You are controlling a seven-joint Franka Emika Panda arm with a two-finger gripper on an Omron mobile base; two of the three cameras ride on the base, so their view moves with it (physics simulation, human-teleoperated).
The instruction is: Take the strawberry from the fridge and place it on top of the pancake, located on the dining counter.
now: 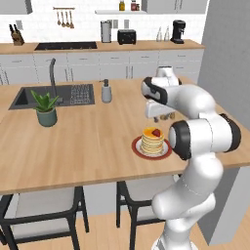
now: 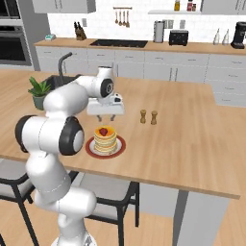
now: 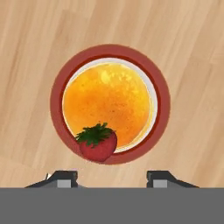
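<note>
Strawberry [image 3: 98,143] lies on top of the pancake [image 3: 108,103] at the stack's rim, long axis roughly across the stack's top: green leafy cap toward the centre, red tip out over the red plate [image 3: 57,87]. Gripper [image 3: 113,178] hangs above it, fingers spread, holding nothing. Plate sits near the dining counter's [image 1: 73,146] front edge; bare wood around it, two small shakers [image 2: 148,116] behind.

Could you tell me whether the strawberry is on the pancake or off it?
On it: the strawberry rests atop the pancake stack, near its edge, free of the open end effector.
</note>
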